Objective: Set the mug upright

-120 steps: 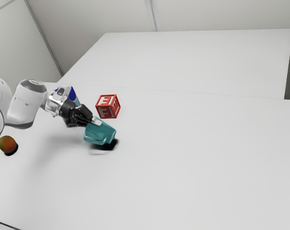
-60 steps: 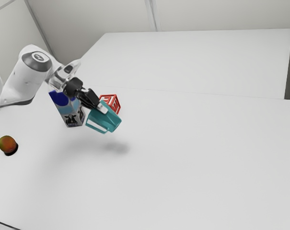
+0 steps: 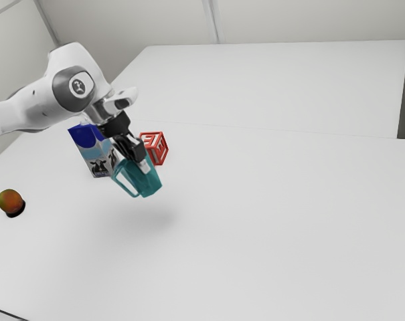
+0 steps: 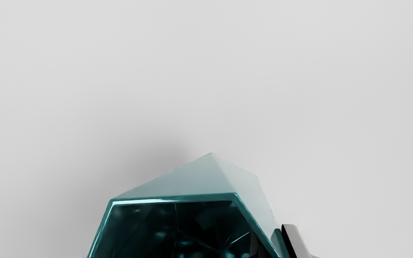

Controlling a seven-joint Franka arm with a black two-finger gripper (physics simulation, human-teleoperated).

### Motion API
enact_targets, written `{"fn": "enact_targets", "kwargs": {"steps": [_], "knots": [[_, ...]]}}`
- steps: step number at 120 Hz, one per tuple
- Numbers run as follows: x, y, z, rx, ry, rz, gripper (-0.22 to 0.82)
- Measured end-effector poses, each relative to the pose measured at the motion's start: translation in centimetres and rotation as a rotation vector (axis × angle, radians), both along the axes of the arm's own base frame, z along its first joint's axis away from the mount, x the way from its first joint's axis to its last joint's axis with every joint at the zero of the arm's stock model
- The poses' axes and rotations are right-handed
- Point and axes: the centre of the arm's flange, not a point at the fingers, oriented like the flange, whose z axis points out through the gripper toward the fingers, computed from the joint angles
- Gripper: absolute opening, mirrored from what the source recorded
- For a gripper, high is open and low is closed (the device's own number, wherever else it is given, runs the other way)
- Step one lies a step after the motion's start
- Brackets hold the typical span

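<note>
Held off the table, the teal mug (image 3: 147, 182) leans in the exterior view, its handle toward that view's left and its base slanting down to the right. My gripper (image 3: 143, 164) is shut on the mug's wall near the rim. In the wrist view the mug (image 4: 181, 184) turns its dark hollow mouth to the camera. There, the gripper (image 4: 269, 245) has one finger outside the wall and a dark finger partly visible inside the mouth. The handle is hidden from the hand's camera.
Behind the mug stand a red letter block (image 3: 159, 151) and a blue-and-white carton (image 3: 97, 157), the carton close beside the hand. A reddish-green fruit (image 3: 11, 201) lies at the exterior view's left on the white table (image 3: 276, 221).
My hand has lifted the mug off the table, then shifted slightly down and left in the exterior view. The wrist has tipped steeper, turning the mug from nearly lying to a steeper lean.
</note>
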Motion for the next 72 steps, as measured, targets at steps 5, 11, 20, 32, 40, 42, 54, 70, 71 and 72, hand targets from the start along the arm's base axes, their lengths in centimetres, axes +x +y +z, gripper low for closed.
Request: {"fn": "enact_targets", "kwargs": {"steps": [5,11,20,32,40,42,54,70,71,72], "knots": [[-0.2,-0.3,-0.4,0.03,-0.008,0.007,-0.18],[-0.3,-0.4,-0.9,0.068,-0.018,0.018,-0.18],[-0.5,-0.4,-1.8,0.12,-0.032,0.035,-0.18],[-0.9,-0.3,-3.2,0.181,-0.048,0.058,-0.18],[-1.2,-0.4,-4.2,0.211,-0.062,0.073,-0.18],[-1.2,-0.4,-4.5,0.217,-0.064,0.077,-0.18],[-1.7,-0.5,-5.9,0.238,-0.079,0.105,-0.18],[-2.1,-0.9,-7.1,0.251,-0.101,0.143,-0.17],[-2.1,-0.9,-7.2,0.251,-0.102,0.146,-0.17],[-2.1,-0.9,-7.2,0.252,-0.104,0.148,-0.17]]}}
